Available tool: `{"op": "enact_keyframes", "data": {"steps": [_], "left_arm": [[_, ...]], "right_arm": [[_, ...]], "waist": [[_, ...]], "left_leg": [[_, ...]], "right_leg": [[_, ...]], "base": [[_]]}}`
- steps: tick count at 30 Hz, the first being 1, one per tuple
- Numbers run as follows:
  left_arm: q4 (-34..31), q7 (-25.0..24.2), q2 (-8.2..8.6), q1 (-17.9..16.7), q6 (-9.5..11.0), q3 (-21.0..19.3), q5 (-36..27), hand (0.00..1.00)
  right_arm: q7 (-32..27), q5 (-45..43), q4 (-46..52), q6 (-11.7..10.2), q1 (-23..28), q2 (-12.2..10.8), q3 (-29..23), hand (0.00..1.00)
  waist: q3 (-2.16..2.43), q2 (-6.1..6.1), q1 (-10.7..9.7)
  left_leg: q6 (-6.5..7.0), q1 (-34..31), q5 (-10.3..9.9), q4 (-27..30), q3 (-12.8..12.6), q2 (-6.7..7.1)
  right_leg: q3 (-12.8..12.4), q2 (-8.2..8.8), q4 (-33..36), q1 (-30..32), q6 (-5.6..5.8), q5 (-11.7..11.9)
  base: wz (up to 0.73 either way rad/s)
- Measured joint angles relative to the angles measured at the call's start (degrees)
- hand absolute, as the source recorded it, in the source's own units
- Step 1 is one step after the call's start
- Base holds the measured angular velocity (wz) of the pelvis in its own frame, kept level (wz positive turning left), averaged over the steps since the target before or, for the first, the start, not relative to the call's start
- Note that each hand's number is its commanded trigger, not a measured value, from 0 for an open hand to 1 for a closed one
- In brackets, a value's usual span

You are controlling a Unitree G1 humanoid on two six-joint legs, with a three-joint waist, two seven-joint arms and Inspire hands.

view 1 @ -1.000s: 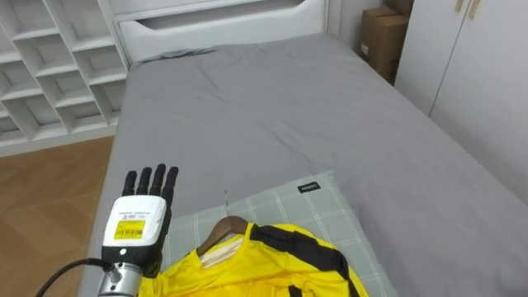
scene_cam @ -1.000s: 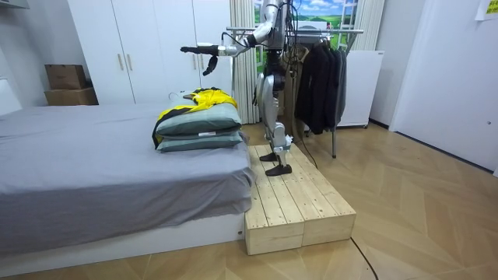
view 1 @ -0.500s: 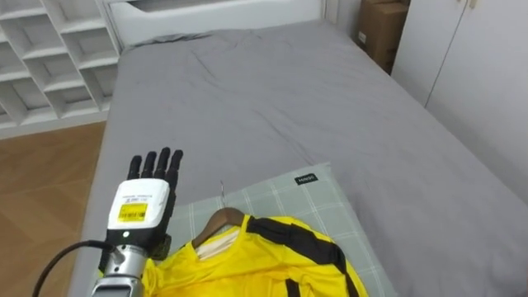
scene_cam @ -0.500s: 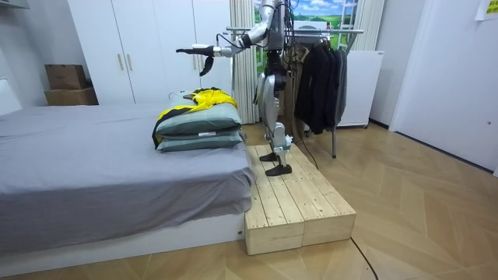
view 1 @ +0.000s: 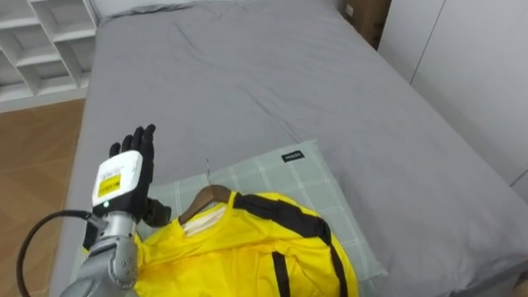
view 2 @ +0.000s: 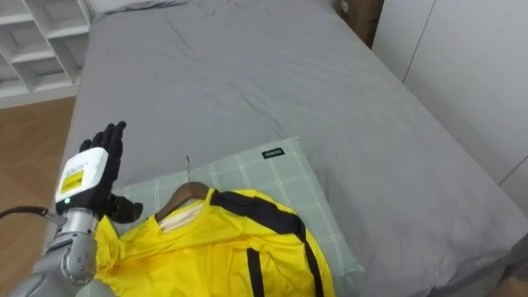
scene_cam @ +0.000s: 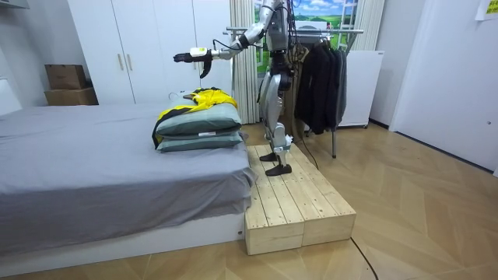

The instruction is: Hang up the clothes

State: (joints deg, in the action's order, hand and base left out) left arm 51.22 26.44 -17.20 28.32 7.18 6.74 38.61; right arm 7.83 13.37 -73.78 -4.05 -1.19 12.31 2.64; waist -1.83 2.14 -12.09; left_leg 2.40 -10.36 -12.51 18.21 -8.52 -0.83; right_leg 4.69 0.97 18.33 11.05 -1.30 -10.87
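Observation:
A yellow garment with black trim point(view 1: 247, 256) lies on a wooden hanger point(view 1: 206, 198). The hanger's thin metal hook point(view 1: 208, 169) points up the bed. Both rest on a green checked pillow point(view 1: 309, 177) at the near end of the grey bed point(view 1: 247, 74). My left hand point(view 1: 124, 177) hovers open just left of the hanger, fingers straight and pointing forward, touching nothing. In the room view that hand point(scene_cam: 187, 57) is stretched out level above the garment point(scene_cam: 206, 97) on two stacked pillows point(scene_cam: 202, 128).
I stand on a wooden platform point(scene_cam: 299, 206) at the foot of the bed. A clothes rack point(scene_cam: 319, 74) with dark garments is behind me. White shelves point(view 1: 41, 33) and wood floor lie left of the bed, white wardrobe doors point(view 1: 478, 74) to its right.
My left arm has stretched further out over the bed, the hand drifting forward and left of the hanger. The eye view has shifted, so the garment sits slightly higher in it.

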Motion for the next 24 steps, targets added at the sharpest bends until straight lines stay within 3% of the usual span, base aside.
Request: {"op": "enact_keyframes", "data": {"steps": [10,19,21,24], "left_arm": [[4.78,-4.87,-0.56,3.73,-0.08,0.14,-0.84,0.0],[9.08,-6.86,-0.69,7.03,-0.85,0.15,-0.18,0.0],[9.61,-6.85,-0.91,7.52,-1.17,0.27,-0.14,0.0],[10.46,-6.8,-0.92,7.74,-1.84,0.3,0.32,0.0]], "right_arm": [[-1.53,-0.53,0.38,1.62,-1.28,-0.18,2.29,0.0],[-1.37,0.25,0.21,2.22,-2.42,-0.1,4.08,0.0],[-1.47,0.98,0.2,2.27,-3.49,0.01,4.45,0.0],[-1.47,2.11,0.18,2.38,-3.96,0.02,5.23,0.0]], "waist": [[-0.97,-1.01,-0.37],[-1.42,-0.73,-0.26],[-2.03,-0.42,-0.41],[-2.1,-0.4,-0.41]], "left_leg": [[0.28,-7.7,-0.75,6.44,-0.06,-0.42],[0.28,-10.01,-2.06,9.98,-0.24,-1.24],[0.36,-10.7,-2.52,10.65,-0.25,-1.47],[0.41,-11.52,-2.54,11.04,-0.49,-1.43]], "right_leg": [[0.23,0.98,6.62,8.06,-0.55,-1.43],[0.46,0.75,9.1,9.93,-0.83,-1.81],[0.54,0.67,9.56,10.42,-0.85,-1.98],[0.41,0.8,10.43,11.51,-0.83,-1.99]], "base": [[0.0],[-0.01],[0.0],[-0.03]]}}
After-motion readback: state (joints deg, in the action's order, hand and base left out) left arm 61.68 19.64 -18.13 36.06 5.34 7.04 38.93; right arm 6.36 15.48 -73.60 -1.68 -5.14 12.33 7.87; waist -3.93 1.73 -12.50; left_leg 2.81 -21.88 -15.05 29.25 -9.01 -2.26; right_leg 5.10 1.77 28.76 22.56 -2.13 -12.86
